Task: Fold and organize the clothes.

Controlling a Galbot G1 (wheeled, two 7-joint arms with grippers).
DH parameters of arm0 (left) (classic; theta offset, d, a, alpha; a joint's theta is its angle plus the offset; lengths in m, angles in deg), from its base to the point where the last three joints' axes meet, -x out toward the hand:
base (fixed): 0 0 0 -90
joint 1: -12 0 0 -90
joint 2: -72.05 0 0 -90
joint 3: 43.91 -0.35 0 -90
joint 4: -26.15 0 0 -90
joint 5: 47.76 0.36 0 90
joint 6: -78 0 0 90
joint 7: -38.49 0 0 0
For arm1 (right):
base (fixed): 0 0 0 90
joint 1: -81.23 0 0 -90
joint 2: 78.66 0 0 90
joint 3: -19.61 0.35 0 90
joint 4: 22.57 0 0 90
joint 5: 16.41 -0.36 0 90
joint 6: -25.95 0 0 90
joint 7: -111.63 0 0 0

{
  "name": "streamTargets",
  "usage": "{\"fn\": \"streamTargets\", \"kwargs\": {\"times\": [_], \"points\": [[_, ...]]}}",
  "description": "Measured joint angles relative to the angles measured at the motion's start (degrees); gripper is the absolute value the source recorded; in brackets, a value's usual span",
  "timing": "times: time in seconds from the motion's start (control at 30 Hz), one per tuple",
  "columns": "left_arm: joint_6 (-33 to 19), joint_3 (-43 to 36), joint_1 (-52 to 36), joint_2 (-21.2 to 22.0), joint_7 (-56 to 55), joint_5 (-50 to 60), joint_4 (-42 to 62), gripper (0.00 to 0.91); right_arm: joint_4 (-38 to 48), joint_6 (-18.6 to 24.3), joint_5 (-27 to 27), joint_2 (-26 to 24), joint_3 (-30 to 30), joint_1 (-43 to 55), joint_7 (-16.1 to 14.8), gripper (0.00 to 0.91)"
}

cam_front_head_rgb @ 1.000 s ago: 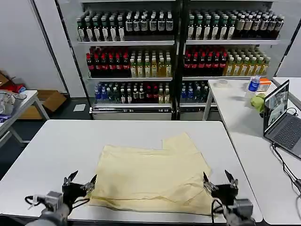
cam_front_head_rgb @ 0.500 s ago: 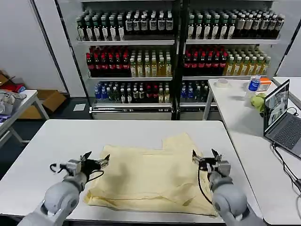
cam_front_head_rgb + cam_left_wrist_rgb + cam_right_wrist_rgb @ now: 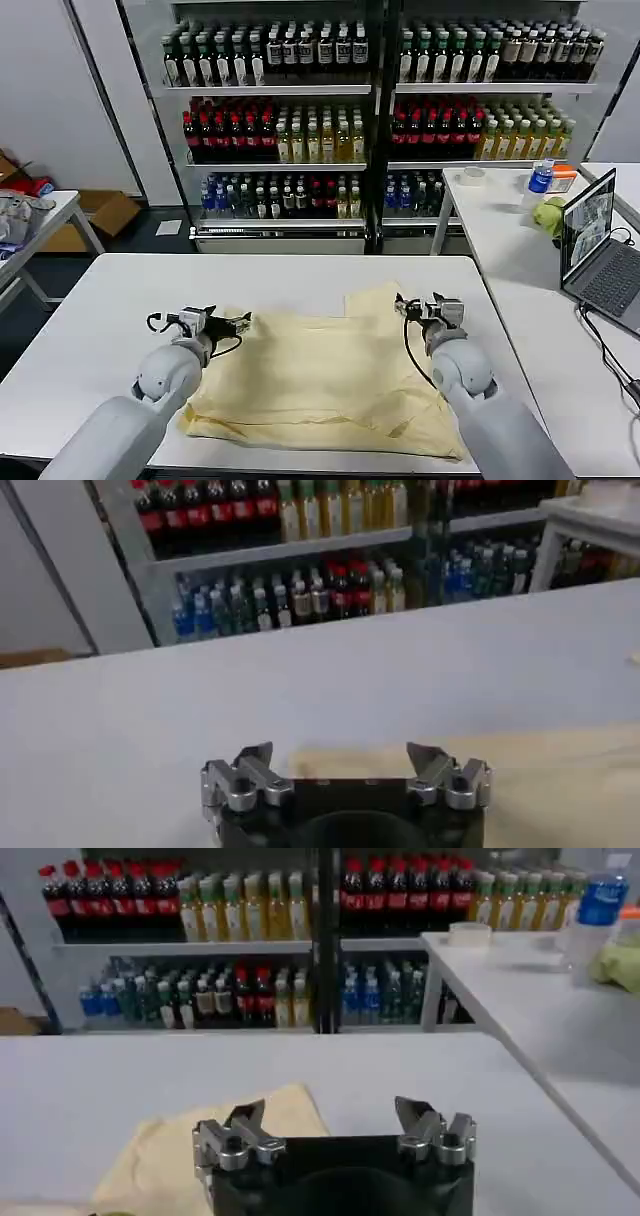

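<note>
Bottle shelves (image 3: 370,110) behind table (image 3: 100,310); laptop (image 3: 600,250) beside shirt (image 3: 320,375).

Left gripper (image 3: 222,322) now farther out over table (image 3: 90,330), at shirt's (image 3: 330,375) far-left corner; a second ago at near table edge, beside shirt's near-left corner. Right gripper (image 3: 422,307) likewise moves from near-right corner up to far-right part of shirt, beside raised sleeve flap. Both arms now stretch forward, forearms lying over shirt's side edges. Both grippers' fingers spread apart, as before. Shirt's near-left hem slightly more bunched.
</note>
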Motion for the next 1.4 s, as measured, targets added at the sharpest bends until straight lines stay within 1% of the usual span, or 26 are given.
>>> {"fn": "streamTargets", "kwargs": {"times": [0.27,0.33,0.37,0.4,0.43,0.5,0.53,1.0,1.4], "points": [[0.3,-1.3,-2.5,0.3,-0.1,-1.0,3.4,0.907,6.3,-0.1,-1.1,2.5,-1.3,4.0,-0.2,0.907],[0.4,-1.5,-2.9,0.3,-0.1,-1.3,3.8,0.595,7.6,-0.1,-1.4,3.0,-1.4,4.7,-0.3,0.907],[0.4,-1.6,-3.0,0.3,-0.1,-1.4,3.9,0.333,8.2,-0.1,-1.5,3.2,-1.5,4.9,-0.3,0.705],[0.4,-1.7,-3.0,0.3,0.0,-1.4,4.0,0.242,8.8,-0.1,-1.6,3.5,-1.6,5.2,-0.4,0.605],[0.4,-1.8,-3.1,0.3,0.0,-1.5,4.1,0.081,9.4,-0.1,-1.8,3.7,-1.6,5.3,-0.5,0.302],[0.3,-2.0,-3.2,0.3,0.1,-1.7,4.2,0.02,10.4,-0.1,-2.1,4.0,-1.7,5.6,-0.6,0.03],[0.2,-2.1,-3.1,0.3,0.2,-1.8,4.2,0.02,10.7,-0.1,-2.2,4.1,-1.7,5.7,-0.7,0.0],[-1.1,-2.6,-2.4,-0.2,1.8,-2.5,4.1,0.02,12.2,0.7,-2.4,4.6,-2.4,5.6,-0.7,0.0],[-2.5,-1.7,-1.1,-0.5,2.5,-3.8,3.0,0.02,10.5,3.3,-1.3,3.9,-2.1,4.1,-1.6,0.0]]}}
